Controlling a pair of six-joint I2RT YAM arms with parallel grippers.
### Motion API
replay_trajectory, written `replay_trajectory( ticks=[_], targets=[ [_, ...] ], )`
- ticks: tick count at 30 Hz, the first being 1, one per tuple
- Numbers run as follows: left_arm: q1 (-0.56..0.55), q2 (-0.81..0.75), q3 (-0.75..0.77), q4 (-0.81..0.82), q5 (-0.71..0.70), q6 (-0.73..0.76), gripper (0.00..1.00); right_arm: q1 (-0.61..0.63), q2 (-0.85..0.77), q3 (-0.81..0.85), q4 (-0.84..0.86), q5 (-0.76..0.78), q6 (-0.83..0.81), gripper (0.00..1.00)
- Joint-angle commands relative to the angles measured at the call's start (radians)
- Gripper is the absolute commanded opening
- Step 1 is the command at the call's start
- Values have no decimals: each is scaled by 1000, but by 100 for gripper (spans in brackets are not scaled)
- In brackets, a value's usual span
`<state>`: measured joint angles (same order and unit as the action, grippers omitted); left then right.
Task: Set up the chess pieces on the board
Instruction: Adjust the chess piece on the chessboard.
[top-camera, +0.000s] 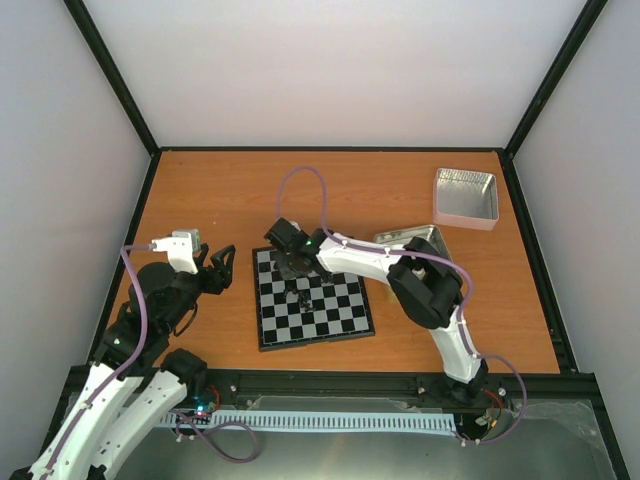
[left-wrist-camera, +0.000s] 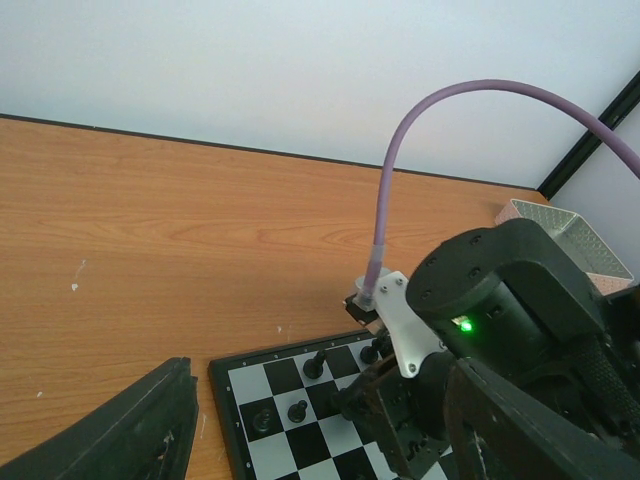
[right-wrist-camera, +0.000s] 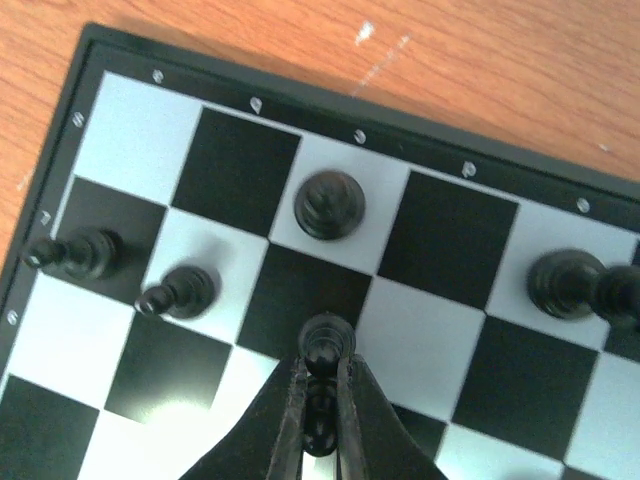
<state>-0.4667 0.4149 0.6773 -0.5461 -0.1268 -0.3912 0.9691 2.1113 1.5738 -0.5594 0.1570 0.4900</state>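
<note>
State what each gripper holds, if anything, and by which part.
The right gripper pinches a black chess piece between its fingers by the body, below its head. The left gripper is open and holds nothing.

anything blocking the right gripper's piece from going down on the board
Nothing visible. The right gripper holds a piece over bare squares of the board; the nearest other piece stands clear, nearer the border.

This looks like a robot lab, not a home. A brown table (top-camera: 250, 190) sits inside plain white walls (top-camera: 340, 70) with black bars (top-camera: 112, 75) at the corners. At six o'clock a left arm (top-camera: 90, 400) and a right arm (top-camera: 455, 340) are bolted by a black rail (top-camera: 330, 383). Purple wires (top-camera: 300, 178) loop off them. A small board (top-camera: 340, 320) lies in the middle.
</note>
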Motion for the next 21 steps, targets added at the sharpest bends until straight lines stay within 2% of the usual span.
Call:
replay_trajectory(
  ticks=[1, 10, 21],
  targets=[
    [-6, -4, 5, 6, -5, -5, 69, -12, -88, -77, 11, 12, -1, 9],
    [-6, -5, 5, 8, -4, -5, 69, -34, -102, -106, 24, 23, -4, 9],
    [-6, 0, 5, 8, -3, -5, 69, -30, -33, -35, 53, -95, -59, 9]
  ],
)
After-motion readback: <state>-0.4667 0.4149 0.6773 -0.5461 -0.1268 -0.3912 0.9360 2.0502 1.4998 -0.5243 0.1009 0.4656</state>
